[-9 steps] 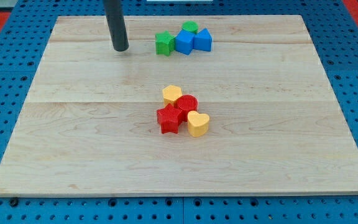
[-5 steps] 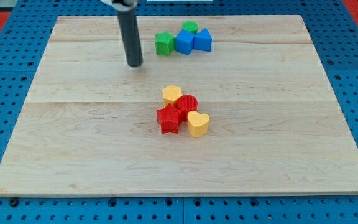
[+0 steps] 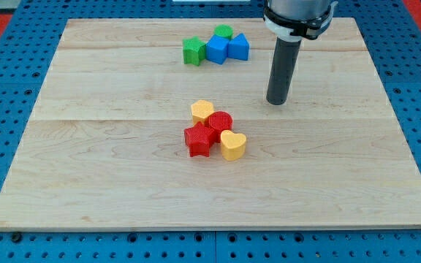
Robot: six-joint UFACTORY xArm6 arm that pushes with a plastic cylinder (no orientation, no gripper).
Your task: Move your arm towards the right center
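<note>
Left to right: green star [image 3: 192,51] and blue blocks [image 3: 227,47] up top, red star [image 3: 198,140] cluster mid-board, then my tip [image 3: 275,101] right of both, touching nothing. No gripper, nothing held. Right center's open, so no detours.

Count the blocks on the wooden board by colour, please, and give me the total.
Green: 2, the green star and the green round block.
Blue: 2.
Yellow: 2, the upper one and the heart.
Red: 2, the star and the round one.
Total: 8 blocks.
</note>
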